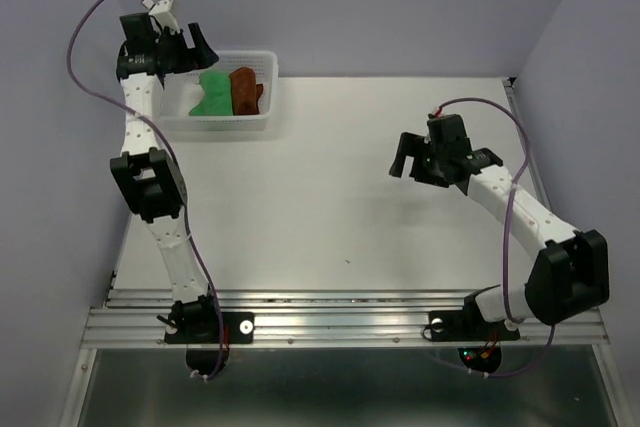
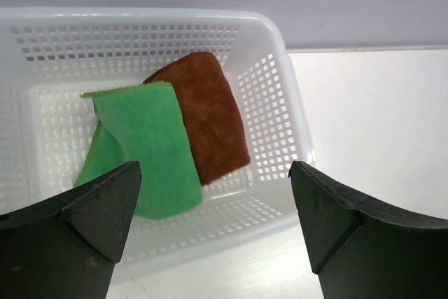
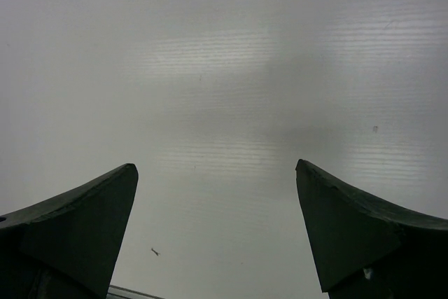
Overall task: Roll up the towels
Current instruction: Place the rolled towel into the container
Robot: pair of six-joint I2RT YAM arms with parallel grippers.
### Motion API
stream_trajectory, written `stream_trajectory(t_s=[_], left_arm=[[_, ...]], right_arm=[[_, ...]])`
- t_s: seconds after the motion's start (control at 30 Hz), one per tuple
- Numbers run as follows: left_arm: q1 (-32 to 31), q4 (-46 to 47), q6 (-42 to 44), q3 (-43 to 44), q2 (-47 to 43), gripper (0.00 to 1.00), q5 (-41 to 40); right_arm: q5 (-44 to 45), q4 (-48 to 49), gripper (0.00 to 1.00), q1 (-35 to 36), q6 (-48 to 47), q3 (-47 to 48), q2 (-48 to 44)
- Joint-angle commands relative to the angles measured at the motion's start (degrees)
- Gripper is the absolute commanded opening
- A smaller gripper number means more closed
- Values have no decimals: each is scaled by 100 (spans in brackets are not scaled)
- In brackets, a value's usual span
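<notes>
A green towel [image 1: 211, 95] and a brown towel [image 1: 245, 91] lie folded side by side in a white basket [image 1: 262, 117] at the table's back left. In the left wrist view the green towel [image 2: 147, 148] partly overlaps the brown towel [image 2: 210, 113]. My left gripper [image 1: 200, 46] is open and empty, raised above the basket's left end. Its jaws stand wide apart in the left wrist view [image 2: 213, 201]. My right gripper [image 1: 404, 157] is open and empty above bare table on the right. It also shows in the right wrist view [image 3: 215, 208].
The white table [image 1: 320, 207] spreads between the arms. Grey walls close in at the back and both sides. A metal rail [image 1: 330, 312] runs along the near edge. The basket wall [image 2: 280, 103] stands next to the open tabletop.
</notes>
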Motion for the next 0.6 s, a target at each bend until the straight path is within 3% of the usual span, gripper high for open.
stream_trajectory(t_s=[0.0,0.17,0.3,0.43,0.57], left_arm=[[110,268,-1026,-1070,-1432,99,-261],[-56,917,-2168,-3594,-3380,99,-2104],[-206,1252,-2898,-5579,-4562,99,-2624],[-285,1349,-3180,-6592,-5371,99,-3109],[-285,1165,-3163,-6728,-5618,99,-3241]], right_arm=[[680,325,100,-4,348,-12,-848],[1744,238,100,-4,929,-451,-1858],[1860,132,100,-4,833,-645,-2430],[1983,-79,100,-4,754,-794,-2809],[1948,-202,100,-4,630,-891,-2994]])
